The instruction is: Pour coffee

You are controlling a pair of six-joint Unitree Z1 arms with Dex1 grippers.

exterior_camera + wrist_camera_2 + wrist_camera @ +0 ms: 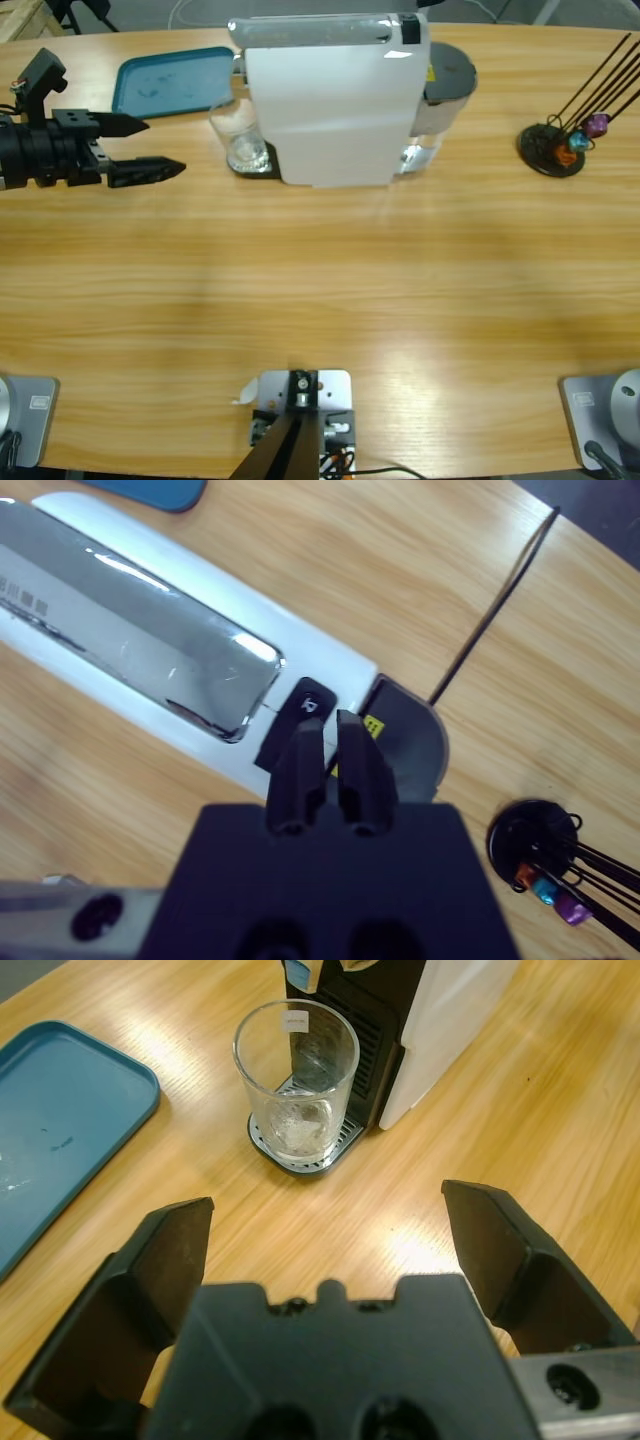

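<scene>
The left gripper [325, 1225], jaws spread wide, faces the empty glass [296, 1078] standing straight ahead under the coffee machine [335, 100]; the right gripper [330, 742] hangs pressed together above the machine's button [310, 705].

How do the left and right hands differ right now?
The left hand is open, its jaws spread wide; the right hand is shut, jaws pressed together. The left hand faces the glass on the drip tray from a distance; the right hand hangs over the coffee machine, tips by its black button. Neither holds anything.
</scene>
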